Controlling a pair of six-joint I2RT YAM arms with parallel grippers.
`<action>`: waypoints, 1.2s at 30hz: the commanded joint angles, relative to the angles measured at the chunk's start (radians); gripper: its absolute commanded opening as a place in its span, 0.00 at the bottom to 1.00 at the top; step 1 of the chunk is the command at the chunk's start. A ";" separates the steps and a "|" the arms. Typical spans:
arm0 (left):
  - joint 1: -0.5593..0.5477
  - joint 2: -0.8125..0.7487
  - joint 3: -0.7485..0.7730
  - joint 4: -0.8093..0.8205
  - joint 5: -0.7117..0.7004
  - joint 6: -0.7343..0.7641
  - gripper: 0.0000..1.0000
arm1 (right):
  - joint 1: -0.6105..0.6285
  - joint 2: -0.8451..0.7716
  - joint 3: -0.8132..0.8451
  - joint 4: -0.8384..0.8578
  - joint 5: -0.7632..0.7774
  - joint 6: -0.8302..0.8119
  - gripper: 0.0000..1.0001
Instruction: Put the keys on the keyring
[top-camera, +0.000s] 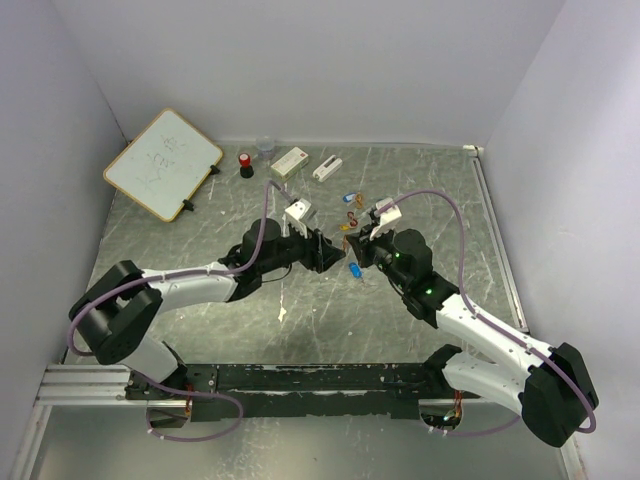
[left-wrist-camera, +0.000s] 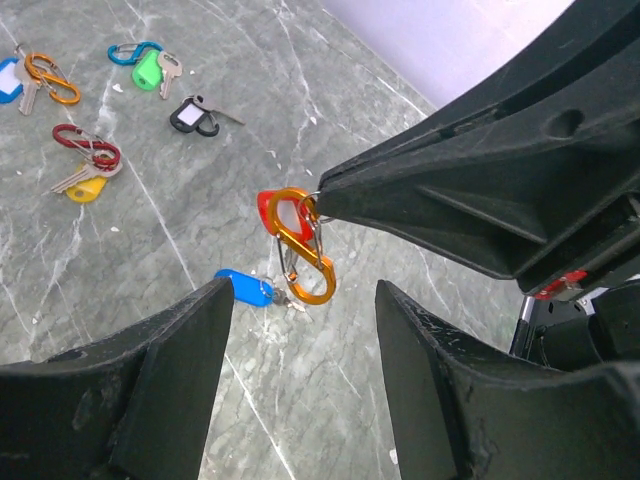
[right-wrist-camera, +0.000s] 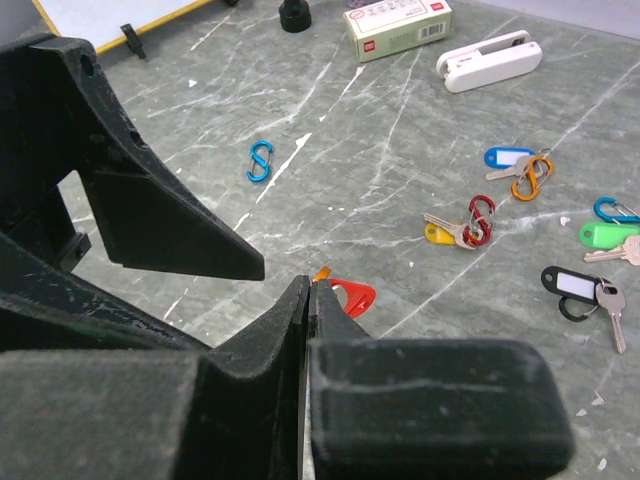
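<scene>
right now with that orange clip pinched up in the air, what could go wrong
1. The right claw grips the orange clip only at its top end, so a nudge from the open left claw could twist it or knock it free.
2. The red tag hangs at the clip; whether it is fully threaded is unclear, so it may slip off.
3. A dropped clip could land on the blue tag lying just below.
</scene>
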 joint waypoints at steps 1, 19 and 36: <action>0.022 0.043 0.023 0.085 0.060 -0.020 0.69 | 0.000 -0.013 0.011 0.019 -0.015 -0.014 0.00; 0.037 0.119 0.072 0.141 0.117 -0.050 0.66 | 0.000 -0.017 0.012 0.018 -0.016 -0.019 0.00; 0.045 0.139 0.068 0.174 0.134 -0.064 0.50 | 0.000 -0.018 0.008 0.021 -0.017 -0.019 0.00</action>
